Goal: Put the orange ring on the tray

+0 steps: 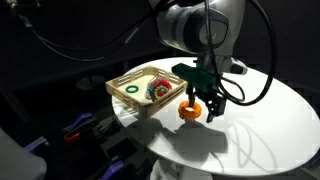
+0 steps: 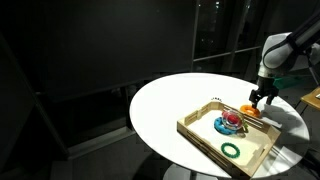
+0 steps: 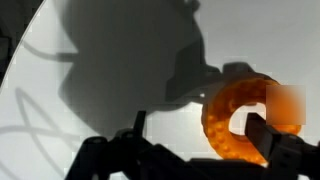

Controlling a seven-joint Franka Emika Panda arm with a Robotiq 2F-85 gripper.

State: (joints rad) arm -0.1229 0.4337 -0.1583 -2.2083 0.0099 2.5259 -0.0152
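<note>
The round white surface (image 1: 275, 125) carries the light-wood tray (image 1: 126, 101), which holds a green ring (image 1: 131, 90) and a red ring (image 2: 231, 123). The orange ring (image 1: 189, 110) is not in it yet and sits outside the rim, just beside the tray, so I judge the lift and carry are left to do. My arm (image 1: 195, 25) reaches straight down beside the tray, and my fingers (image 3: 270, 140) are spread wide, one seemingly inside the ring's hole, clamping nothing.
</note>
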